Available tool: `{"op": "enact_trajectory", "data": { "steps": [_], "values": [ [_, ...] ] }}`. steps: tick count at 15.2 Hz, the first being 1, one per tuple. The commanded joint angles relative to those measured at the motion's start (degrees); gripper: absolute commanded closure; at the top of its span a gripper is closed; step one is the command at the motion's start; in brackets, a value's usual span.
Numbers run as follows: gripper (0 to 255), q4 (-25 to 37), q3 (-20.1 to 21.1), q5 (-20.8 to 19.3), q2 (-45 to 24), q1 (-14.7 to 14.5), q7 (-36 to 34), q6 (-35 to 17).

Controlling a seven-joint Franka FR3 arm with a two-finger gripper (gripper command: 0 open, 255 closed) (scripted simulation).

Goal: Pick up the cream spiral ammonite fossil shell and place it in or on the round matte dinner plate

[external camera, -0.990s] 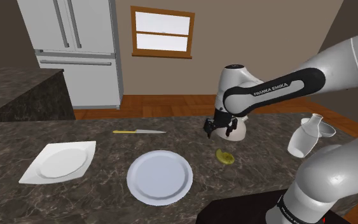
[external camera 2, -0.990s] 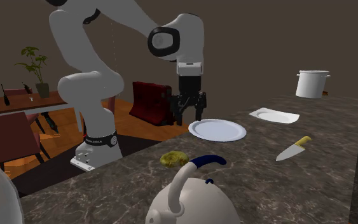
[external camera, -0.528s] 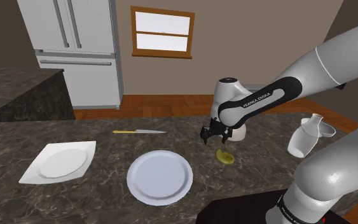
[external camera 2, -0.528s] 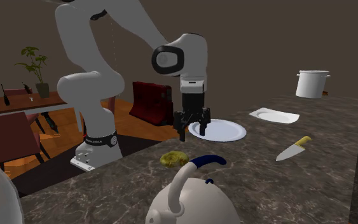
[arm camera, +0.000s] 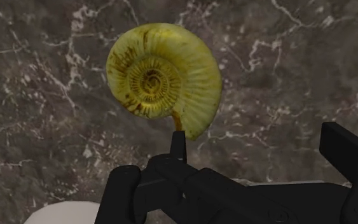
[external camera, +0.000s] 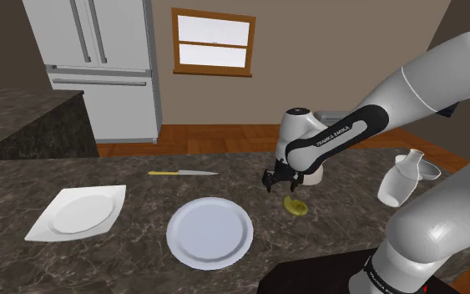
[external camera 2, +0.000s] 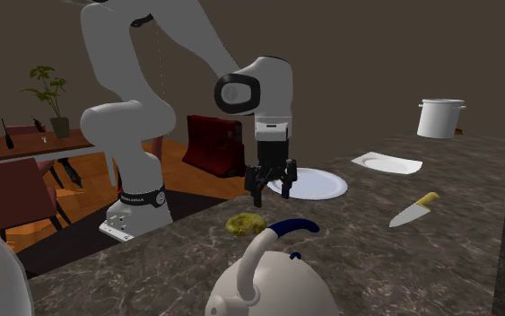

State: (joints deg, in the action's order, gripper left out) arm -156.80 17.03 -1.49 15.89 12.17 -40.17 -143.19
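Over the last sec the gripper (external camera: pixel 275 181) had come down low over the counter (external camera: pixel 124 267) and edged a bit toward the round plate (external camera: pixel 210 231). Its fingers stood well apart w/ nothing between them.

The shell (arm camera: pixel 165 76), yellow-olive rather than cream, lay flat on the counter near the plate, off the plate's rim toward the shoulder view's right. It was untouched. In the wrist view it sat just ahead of the fingers, not between them. We judged the approach nearly done. A small shift over the shell and a last drop were left before closing, then a short carry to the plate, which was bare.

Only one bit of writing could be read: "FRANKA EMIKA" on the arm (external camera: pixel 341 134). We saw no labels on the plate, on the square plate (external camera: pixel 76 210) on the plate's far side from the shell, or on the knife (external camera: pixel 183 173) beyond the plate.
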Motion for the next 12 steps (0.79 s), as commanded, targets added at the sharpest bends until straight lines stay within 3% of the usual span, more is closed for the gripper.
{"op": "enact_trajectory", "data": {
  "steps": [1, 2, 3, 12],
  "values": [
    [0, 0.00, 0.01, -0.02, -0.04, 0.01, -0.02, -0.05],
    [0, 0.00, 0.01, -0.02, -0.04, 0.01, -0.02, -0.05],
    [255, -0.01, 0.01, -0.02, -0.04, 0.01, -0.02, -0.05],
    [255, -0.01, 0.01, -0.02, -0.04, 0.01, -0.02, -0.05]
  ]
}}
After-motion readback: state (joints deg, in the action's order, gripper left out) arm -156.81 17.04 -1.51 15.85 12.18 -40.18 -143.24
